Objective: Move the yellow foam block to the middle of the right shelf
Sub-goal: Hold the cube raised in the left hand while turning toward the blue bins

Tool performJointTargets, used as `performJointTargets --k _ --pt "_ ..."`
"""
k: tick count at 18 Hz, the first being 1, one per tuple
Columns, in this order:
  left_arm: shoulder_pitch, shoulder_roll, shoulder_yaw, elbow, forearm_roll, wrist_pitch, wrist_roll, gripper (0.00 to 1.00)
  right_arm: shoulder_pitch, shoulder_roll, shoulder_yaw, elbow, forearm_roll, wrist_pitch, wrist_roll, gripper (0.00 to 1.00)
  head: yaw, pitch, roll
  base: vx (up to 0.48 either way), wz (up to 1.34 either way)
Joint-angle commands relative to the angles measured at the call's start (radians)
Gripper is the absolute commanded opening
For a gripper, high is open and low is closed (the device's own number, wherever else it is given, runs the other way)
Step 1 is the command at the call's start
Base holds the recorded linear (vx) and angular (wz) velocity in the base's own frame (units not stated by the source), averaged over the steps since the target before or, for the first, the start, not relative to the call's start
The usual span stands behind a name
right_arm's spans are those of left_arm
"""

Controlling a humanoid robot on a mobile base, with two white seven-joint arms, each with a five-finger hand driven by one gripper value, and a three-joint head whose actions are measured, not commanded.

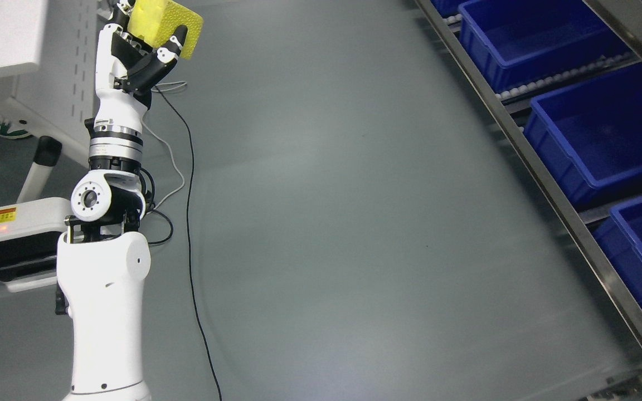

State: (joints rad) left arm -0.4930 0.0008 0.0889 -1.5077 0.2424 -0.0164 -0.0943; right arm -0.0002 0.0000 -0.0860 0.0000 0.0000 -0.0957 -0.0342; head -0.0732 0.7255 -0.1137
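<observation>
Three blue bins (588, 133) sit in a row on the shelf (527, 156) along the right edge; their visible insides look bare. The yellow foam block (159, 22) is held high at the upper left, in the left hand (140, 53), whose fingers (173, 47) curl around its lower edge. Grey floor (354, 223) lies between block and shelf. A black cable (190, 223) trails beside the arm.

Even, soft overhead light fills the scene. The smooth grey floor (354, 223) right of the fingers (170, 47) carries broad pale sheen bands and looks smeared. Shadows are faint. The blue plastic bins (594, 145) appear slightly soft.
</observation>
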Motion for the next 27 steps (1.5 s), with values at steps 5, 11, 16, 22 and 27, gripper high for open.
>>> performJointTargets --k 5,11,16,22,27 --pt "0.004 0.017 0.006 -0.014 0.000 0.000 -0.001 0.44 0.002 -0.017 0.000 -0.017 0.003 0.001 0.000 1.00 0.0000 0.000 0.000 0.117 0.35" --pt "0.004 0.017 0.017 -0.014 0.000 -0.002 -0.002 0.44 0.002 -0.017 0.000 -0.017 0.003 0.001 0.000 1.00 0.0000 0.000 0.000 0.159 -0.01" --pt "0.004 0.017 0.017 -0.016 0.000 -0.002 -0.004 0.44 0.002 -0.017 0.000 -0.017 0.003 0.001 0.000 1.00 0.0000 0.000 0.000 0.247 -0.20" --pt "0.004 0.017 0.017 -0.026 0.000 -0.002 -0.004 0.44 0.002 -0.017 0.000 -0.017 0.003 0.001 0.000 1.00 0.0000 0.000 0.000 0.296 -0.30" --pt "0.011 0.017 0.017 -0.034 0.000 0.000 -0.004 0.44 0.002 -0.017 0.000 -0.017 0.003 0.001 0.000 1.00 0.0000 0.000 0.000 0.367 -0.38"
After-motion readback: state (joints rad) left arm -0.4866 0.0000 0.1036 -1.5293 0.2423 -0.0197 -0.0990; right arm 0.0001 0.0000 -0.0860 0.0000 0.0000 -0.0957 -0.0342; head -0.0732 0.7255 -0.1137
